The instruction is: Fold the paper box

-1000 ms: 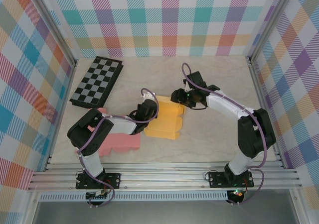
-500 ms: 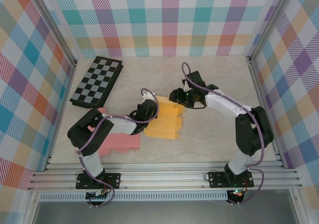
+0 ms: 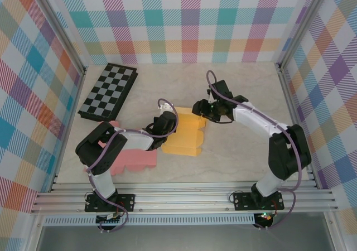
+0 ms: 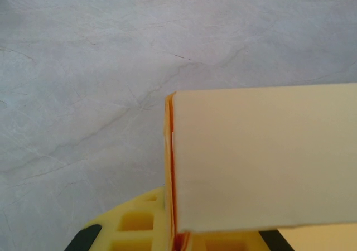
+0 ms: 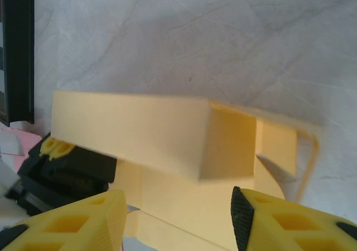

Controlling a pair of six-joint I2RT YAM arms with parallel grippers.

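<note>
Left fingers (image 4: 136, 226) clamp the box (image 3: 184, 136) wall to steady it. Right fingers (image 5: 290, 223) stand apart at its open end, likely to fold a flap.

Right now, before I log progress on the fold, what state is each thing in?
yellow paper box: partly folded, one wall raised.
pink sheet: lying flat, unfolded.
chessboard: closed, lying flat.
left gripper: shut on a panel of the yellow paper box.
right gripper: open, at the box's far edge.
</note>
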